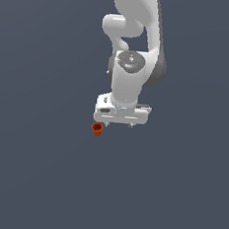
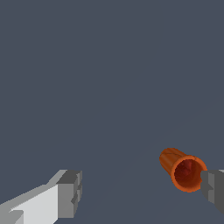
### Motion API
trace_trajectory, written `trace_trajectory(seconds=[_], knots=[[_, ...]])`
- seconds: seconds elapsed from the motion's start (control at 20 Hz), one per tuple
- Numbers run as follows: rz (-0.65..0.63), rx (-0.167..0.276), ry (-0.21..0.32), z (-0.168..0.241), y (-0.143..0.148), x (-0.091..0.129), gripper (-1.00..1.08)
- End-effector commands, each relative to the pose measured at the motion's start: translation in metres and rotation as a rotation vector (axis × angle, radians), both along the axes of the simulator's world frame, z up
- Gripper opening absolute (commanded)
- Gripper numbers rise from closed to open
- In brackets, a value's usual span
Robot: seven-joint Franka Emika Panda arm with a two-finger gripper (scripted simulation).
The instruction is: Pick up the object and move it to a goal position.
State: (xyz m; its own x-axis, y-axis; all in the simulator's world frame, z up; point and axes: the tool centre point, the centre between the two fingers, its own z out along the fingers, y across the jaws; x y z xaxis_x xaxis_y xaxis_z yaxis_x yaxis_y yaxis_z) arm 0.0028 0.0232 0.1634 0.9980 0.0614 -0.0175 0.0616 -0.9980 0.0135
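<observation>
Gripper (image 2: 142,194) jaws spread wide, holding nothing. Wrist view: the two grey fingertips (image 2: 70,194) sit far apart, and the orange-red cup (image 2: 182,169) is just beside the inner face of one of them, close but can't tell if touching. Cup looks tipped toward the camera there, round rim and hollow dark interior visible, tapered body behind it. Exterior view: white arm (image 1: 135,49) points down over the plain dark grey floor (image 1: 41,179), cup (image 1: 97,129) just below the hand, at the exterior view's left end of it
</observation>
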Motion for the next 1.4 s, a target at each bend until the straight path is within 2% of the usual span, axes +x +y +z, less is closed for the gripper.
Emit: trace_trajectory(seconds=[0.0,0.15,0.4,0.6,1.0,1.35], knots=[[0.000,0.000,0.000,0.000,0.000,0.000,1.00],[-0.006,0.003,-0.010,0.005,-0.002,0.002,1.00],[-0.032,0.014,-0.054,0.027,-0.011,0.013,1.00],[-0.036,0.015,-0.061,0.031,-0.012,0.015,1.00],[-0.099,0.018,-0.054,0.016,-0.023,0.009,1.00],[-0.269,0.020,-0.040,-0.020,-0.052,-0.007,1.00]])
